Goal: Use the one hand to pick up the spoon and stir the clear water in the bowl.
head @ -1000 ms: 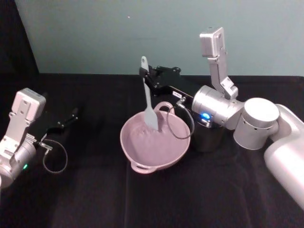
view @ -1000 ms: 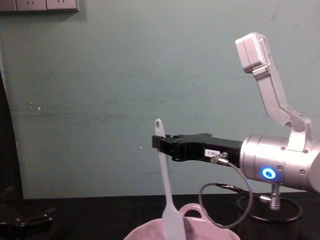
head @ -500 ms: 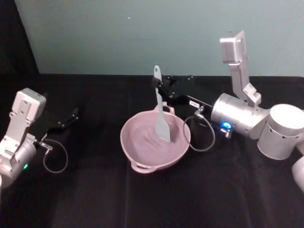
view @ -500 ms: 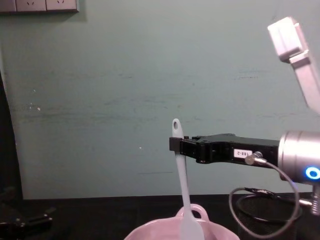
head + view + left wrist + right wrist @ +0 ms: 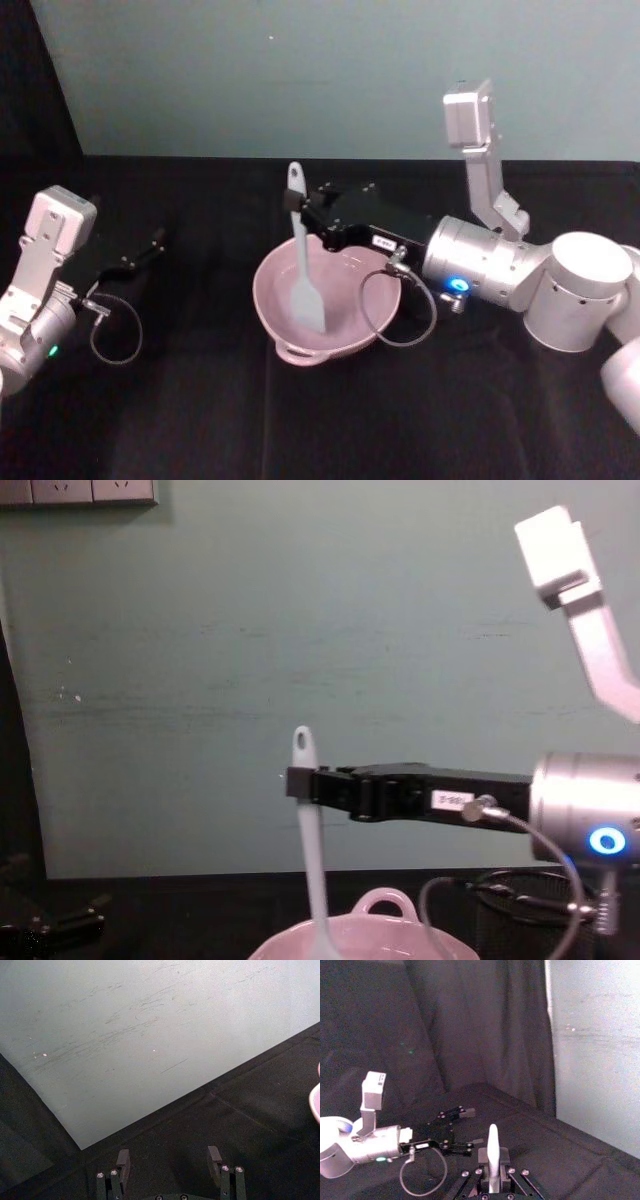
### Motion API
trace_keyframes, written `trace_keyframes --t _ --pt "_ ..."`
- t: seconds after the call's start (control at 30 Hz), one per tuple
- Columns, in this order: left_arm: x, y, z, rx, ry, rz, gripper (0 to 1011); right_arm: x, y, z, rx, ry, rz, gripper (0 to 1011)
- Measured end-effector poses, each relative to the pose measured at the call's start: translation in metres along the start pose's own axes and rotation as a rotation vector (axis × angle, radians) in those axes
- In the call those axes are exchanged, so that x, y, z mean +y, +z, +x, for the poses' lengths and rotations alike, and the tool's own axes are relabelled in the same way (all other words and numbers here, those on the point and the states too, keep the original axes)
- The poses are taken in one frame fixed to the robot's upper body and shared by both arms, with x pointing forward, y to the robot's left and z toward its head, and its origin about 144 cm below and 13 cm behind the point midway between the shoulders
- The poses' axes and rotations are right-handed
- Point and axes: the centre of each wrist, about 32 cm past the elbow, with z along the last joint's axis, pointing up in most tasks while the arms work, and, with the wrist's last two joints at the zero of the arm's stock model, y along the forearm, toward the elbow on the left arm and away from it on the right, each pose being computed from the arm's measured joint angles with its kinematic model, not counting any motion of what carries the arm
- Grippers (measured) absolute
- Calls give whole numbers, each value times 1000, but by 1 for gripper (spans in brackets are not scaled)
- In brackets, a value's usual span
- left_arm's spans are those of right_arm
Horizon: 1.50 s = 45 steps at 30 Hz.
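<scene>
My right gripper [image 5: 299,214] reaches in from the right and is shut on the upper handle of the white spoon [image 5: 301,255]. The spoon hangs almost upright, its flat head down inside the pale pink bowl [image 5: 262,300] toward its left front side. In the chest view the gripper [image 5: 297,783] clamps the spoon [image 5: 309,840] just under its end hole, above the bowl's rim [image 5: 384,924]. The right wrist view looks across the spoon handle [image 5: 492,1152]. I cannot make out the clear water in the bowl. My left gripper [image 5: 148,245] rests open at the far left, its fingers [image 5: 122,1159] apart.
A black wire-mesh cup [image 5: 512,912] stands to the right of the bowl, behind my right arm. A cable loop [image 5: 395,310] from the right wrist hangs over the bowl's right rim. Black cloth covers the table, and a teal wall stands behind it.
The right gripper has swung left with the spoon, and the spoon's head has swept from near the middle of the bowl to its left front. The left arm has not moved.
</scene>
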Motion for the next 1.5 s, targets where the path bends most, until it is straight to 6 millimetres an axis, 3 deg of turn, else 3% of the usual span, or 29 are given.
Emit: trace_keyframes --t 0.4,0.67,1.07,1.5 --pt "0 0 0 0 0 0 1011 35 -13 17 28 -1 78 123" --pt "0 0 0 0 0 0 1011 45 -19 29 -11 -61 115 123" --pt "0 0 0 0 0 0 1011 26 -15 38 -115 -177 115 123" --pt "0 0 0 0 0 0 1011 -6 -6 27 -155 -174 37 123"
